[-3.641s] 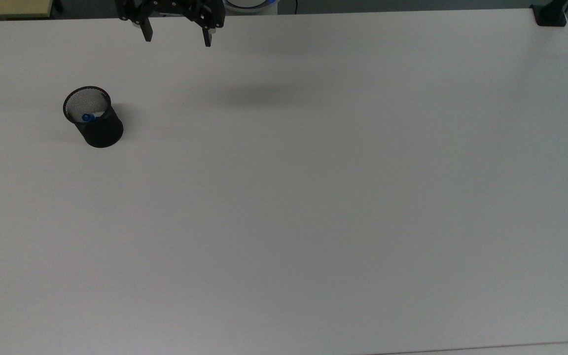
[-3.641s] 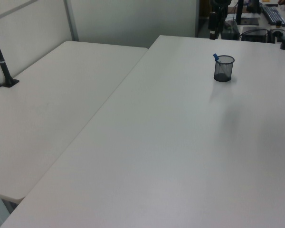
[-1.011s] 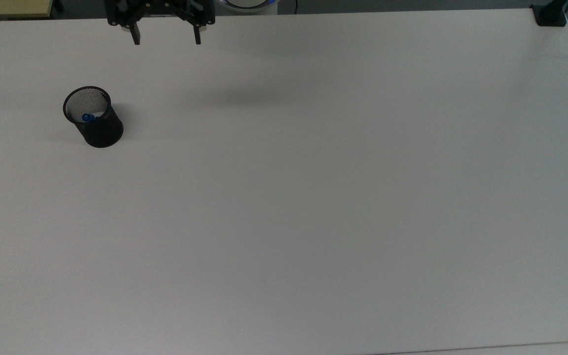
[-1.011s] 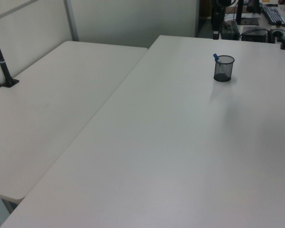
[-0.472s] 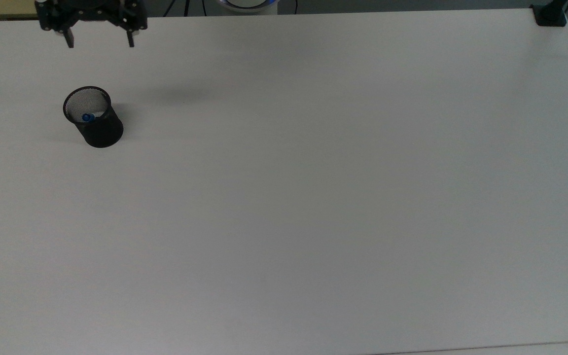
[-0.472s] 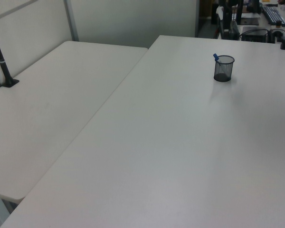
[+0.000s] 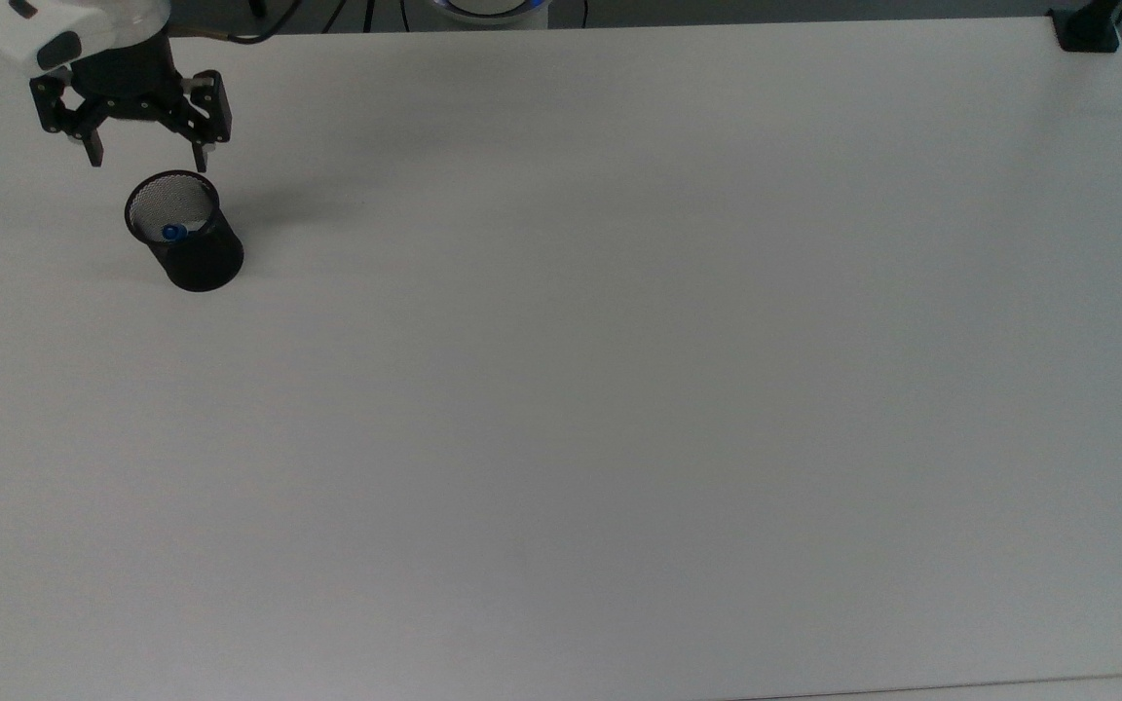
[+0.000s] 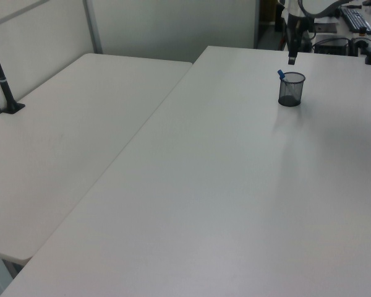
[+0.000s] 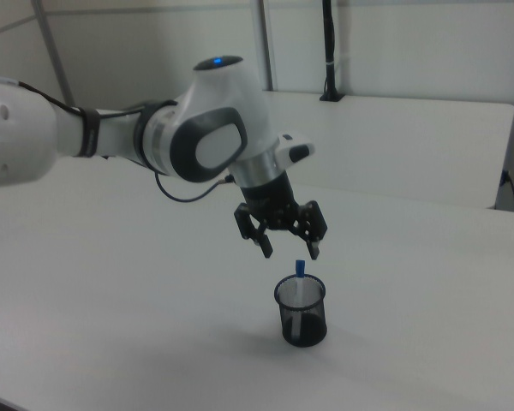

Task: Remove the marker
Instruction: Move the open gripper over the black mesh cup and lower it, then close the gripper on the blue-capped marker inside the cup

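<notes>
Right view: pincer (image 9: 289, 251) spread wide, grasping nothing, above marker (image 9: 299, 271) in mesh cup (image 9: 301, 318).

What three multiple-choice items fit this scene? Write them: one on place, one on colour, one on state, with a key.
1. Where is the marker?
A. Flat on the table
B. Standing in the mesh cup
C. Between the pincer's fingers

2. What colour is the marker's top end?
A. Red
B. Green
C. Blue

3. How is the pincer?
A. Open, above the cup
B. Shut on the marker
C. Down inside the cup

Key: B, its tip pokes out of the rim; C, the cap shows blue; A, the fingers stand apart, holding nothing.
</notes>
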### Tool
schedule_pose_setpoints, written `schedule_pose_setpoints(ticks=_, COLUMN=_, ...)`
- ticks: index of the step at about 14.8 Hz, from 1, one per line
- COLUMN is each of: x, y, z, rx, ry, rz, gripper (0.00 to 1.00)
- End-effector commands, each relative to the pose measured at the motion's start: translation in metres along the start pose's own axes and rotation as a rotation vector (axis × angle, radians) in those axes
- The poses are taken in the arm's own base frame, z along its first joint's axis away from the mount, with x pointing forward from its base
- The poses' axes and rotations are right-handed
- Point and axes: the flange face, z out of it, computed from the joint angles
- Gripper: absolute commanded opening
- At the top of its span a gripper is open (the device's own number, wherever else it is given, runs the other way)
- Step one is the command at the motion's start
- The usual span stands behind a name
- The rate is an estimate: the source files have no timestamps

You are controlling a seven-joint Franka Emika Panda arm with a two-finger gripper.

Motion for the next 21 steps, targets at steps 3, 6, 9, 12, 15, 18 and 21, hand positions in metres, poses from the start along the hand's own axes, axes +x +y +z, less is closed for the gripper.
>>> schedule_pose_setpoints(ticks=3, x=0.014, y=-0.007, z=0.037, rx=0.062, ry=0.068, rz=0.057, gripper=0.70)
schedule_pose_setpoints(ticks=6, x=0.023, y=-0.011, z=0.047, rx=0.081, ry=0.106, rz=0.080, gripper=0.67)
schedule_pose_setpoints(ticks=9, x=0.025, y=-0.011, z=0.052, rx=0.075, ry=0.112, rz=0.077, gripper=0.56)
schedule_pose_setpoints(ticks=12, x=0.024, y=-0.010, z=0.055, rx=0.074, ry=0.107, rz=0.062, gripper=0.29)
schedule_pose_setpoints(ticks=15, x=0.026, y=-0.006, z=0.049, rx=0.069, ry=0.118, rz=0.062, gripper=0.00)
schedule_pose_setpoints(ticks=18, x=0.025, y=-0.003, z=0.046, rx=0.068, ry=0.119, rz=0.067, gripper=0.00)
schedule_pose_setpoints(ticks=21, x=0.023, y=0.007, z=0.024, rx=0.058, ry=0.145, rz=0.082, gripper=0.00)
